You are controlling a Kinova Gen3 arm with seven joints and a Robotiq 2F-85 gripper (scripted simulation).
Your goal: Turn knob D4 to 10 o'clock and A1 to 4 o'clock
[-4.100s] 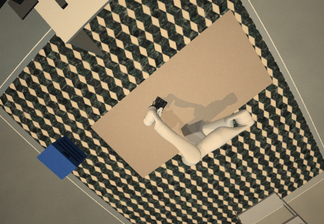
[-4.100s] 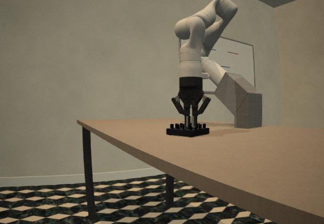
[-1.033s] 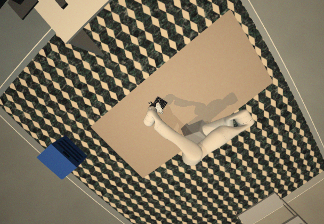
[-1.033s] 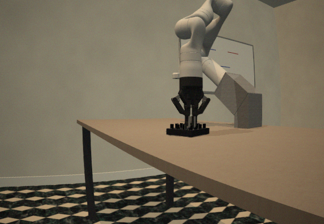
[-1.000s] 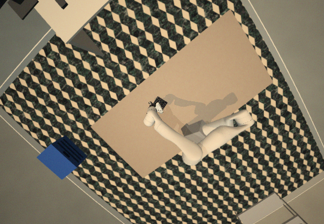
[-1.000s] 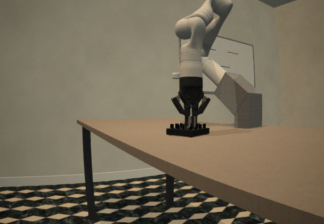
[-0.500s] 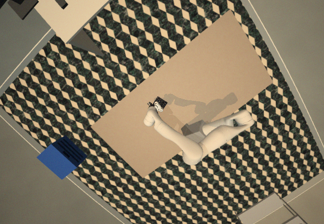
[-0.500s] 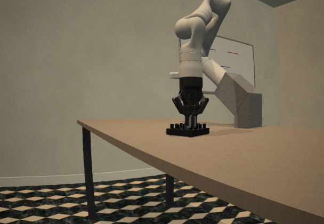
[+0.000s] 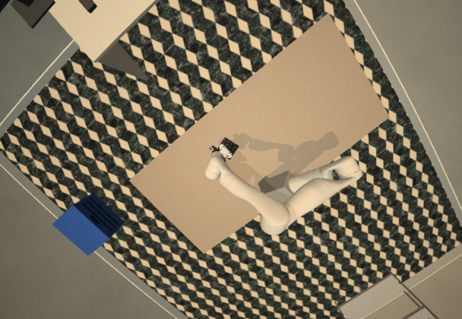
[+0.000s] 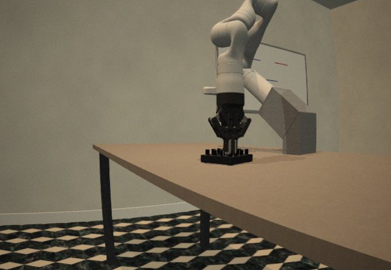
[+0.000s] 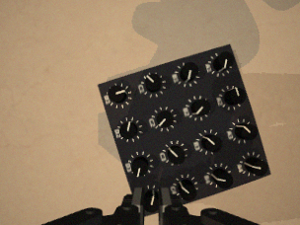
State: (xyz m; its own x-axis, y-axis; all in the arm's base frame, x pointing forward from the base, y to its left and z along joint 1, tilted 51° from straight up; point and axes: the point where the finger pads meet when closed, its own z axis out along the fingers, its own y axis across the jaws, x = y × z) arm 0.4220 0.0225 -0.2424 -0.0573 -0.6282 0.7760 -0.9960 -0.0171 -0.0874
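Note:
The black knob box (image 11: 185, 126) stands flat on the tan table, with four rows of four black knobs, each with a white line. It also shows in the top view (image 9: 229, 147) and the exterior view (image 10: 226, 157). My gripper (image 11: 151, 200) points straight down and is shut on the corner knob (image 11: 152, 195) nearest the bottom of the wrist view. In the exterior view the fingers (image 10: 230, 148) reach down into the knobs. The printed names are too small to read, so I cannot tell which corner knob this is.
The arm's grey base block (image 10: 296, 125) stands on the table behind the box. The table's near edge (image 10: 193, 182) lies in front of the box. A blue box (image 9: 88, 223) sits on the checkered floor.

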